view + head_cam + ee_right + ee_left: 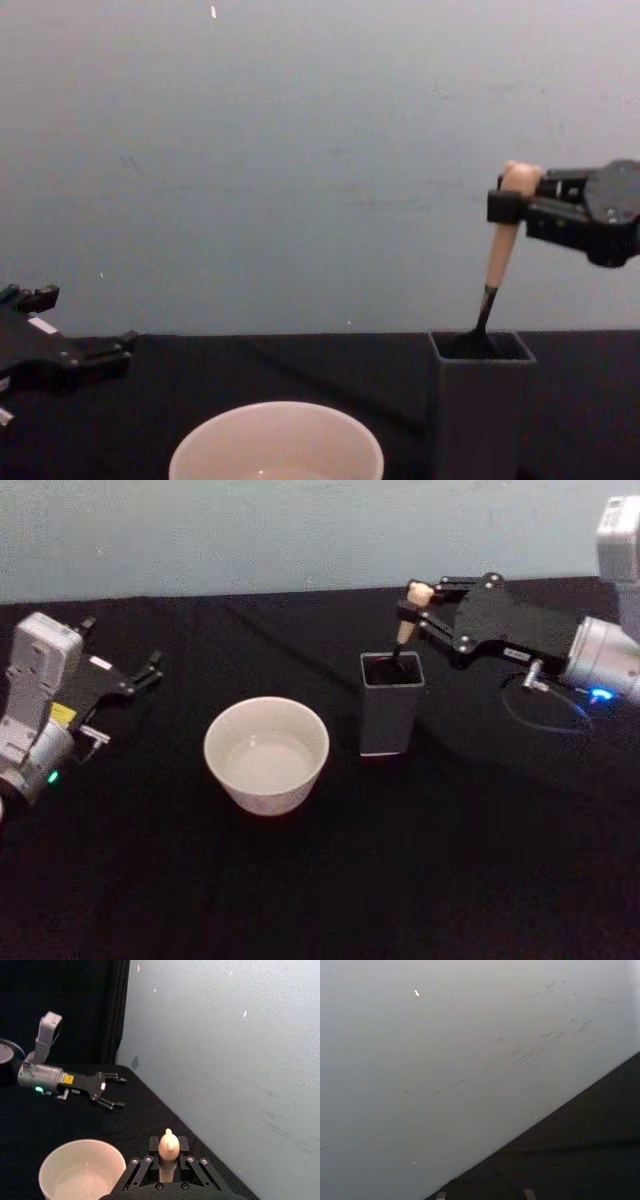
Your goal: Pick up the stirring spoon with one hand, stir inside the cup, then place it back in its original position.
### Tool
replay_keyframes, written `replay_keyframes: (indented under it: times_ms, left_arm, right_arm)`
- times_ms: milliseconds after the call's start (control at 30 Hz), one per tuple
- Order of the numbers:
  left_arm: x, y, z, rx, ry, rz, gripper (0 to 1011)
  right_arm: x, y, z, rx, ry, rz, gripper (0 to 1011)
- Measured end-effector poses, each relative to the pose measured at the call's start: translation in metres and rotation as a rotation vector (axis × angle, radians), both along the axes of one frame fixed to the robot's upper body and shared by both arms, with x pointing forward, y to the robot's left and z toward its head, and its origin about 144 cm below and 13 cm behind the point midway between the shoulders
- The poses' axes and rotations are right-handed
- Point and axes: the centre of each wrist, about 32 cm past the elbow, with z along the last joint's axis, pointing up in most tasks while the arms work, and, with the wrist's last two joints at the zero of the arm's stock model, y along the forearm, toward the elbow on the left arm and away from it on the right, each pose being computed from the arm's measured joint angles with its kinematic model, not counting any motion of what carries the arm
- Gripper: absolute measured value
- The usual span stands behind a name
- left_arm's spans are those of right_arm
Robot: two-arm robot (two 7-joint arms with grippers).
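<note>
The stirring spoon (406, 628) has a pale beige handle, and its dark bowl (472, 343) sits at the mouth of a dark grey square holder (391, 702). My right gripper (414, 599) is shut on the top of the handle (503, 245), just under the knob (168, 1145). The cream-white cup (267, 753) stands to the left of the holder, wide and round, also seen as the cup (277, 446) and the cup (82, 1170). My left gripper (153, 667) rests open at the far left of the table, apart from everything, and shows as the left gripper (114, 1092) across the table.
A black cloth (450, 860) covers the table, with a pale wall (300, 150) close behind it. A cable (545, 705) loops beside my right wrist.
</note>
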Motion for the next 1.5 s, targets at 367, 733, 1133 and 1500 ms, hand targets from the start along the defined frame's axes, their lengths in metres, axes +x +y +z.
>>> replay_keyframes:
  times_ms: [367, 733, 1133, 1500]
  left_arm:
    - [0.000, 0.000, 0.000, 0.000, 0.000, 0.000, 1001]
    - [0.000, 0.000, 0.000, 0.000, 0.000, 0.000, 1001]
    - [0.000, 0.000, 0.000, 0.000, 0.000, 0.000, 1001]
    - [0.000, 0.000, 0.000, 0.000, 0.000, 0.000, 1001]
  right_arm:
    - [0.007, 0.010, -0.022, -0.057, 0.059, -0.024, 212]
    - [0.010, 0.016, -0.034, -0.084, 0.108, -0.040, 212]
    - [0.010, 0.018, -0.036, -0.097, 0.116, -0.043, 212]
    - [0.010, 0.018, -0.036, -0.095, 0.116, -0.043, 306]
